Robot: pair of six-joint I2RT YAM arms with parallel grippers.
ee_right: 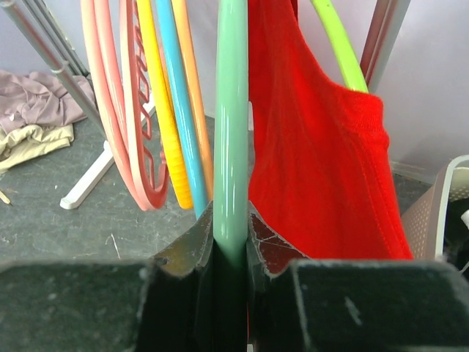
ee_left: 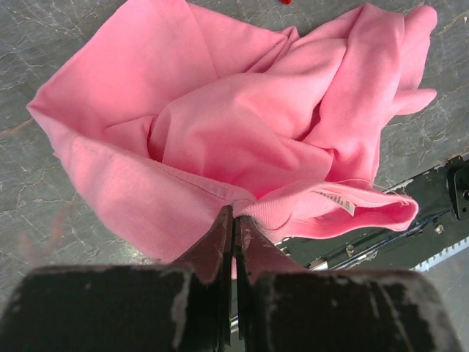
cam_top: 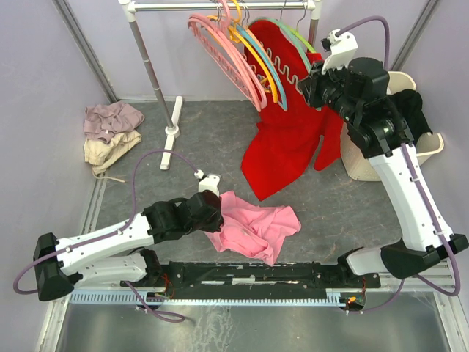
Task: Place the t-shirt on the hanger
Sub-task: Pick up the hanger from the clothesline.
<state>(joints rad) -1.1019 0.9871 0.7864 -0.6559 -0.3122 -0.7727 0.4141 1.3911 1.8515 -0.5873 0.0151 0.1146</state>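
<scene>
Top view, left gripper: you see it low on the desk, at the near-left edge of the t-shirt.
Top view, t-shirt: it lies crumpled on the desk just ahead of the arm bases, below the hanging red shirt.
Top view, right gripper: you see it raised at the rack, against the red shirt.
Left wrist view, left gripper: your jaws are clenched almost flat together on the t-shirt's ribbed edge, with a white label just to the right of them.
Right wrist view, right gripper: your fingers are clamped on either side of the hanger, grasping its pale mint bar.
Right wrist view, hanger: it hangs between the orange hanger and the red shirt, with the lime hanger further right.
</scene>
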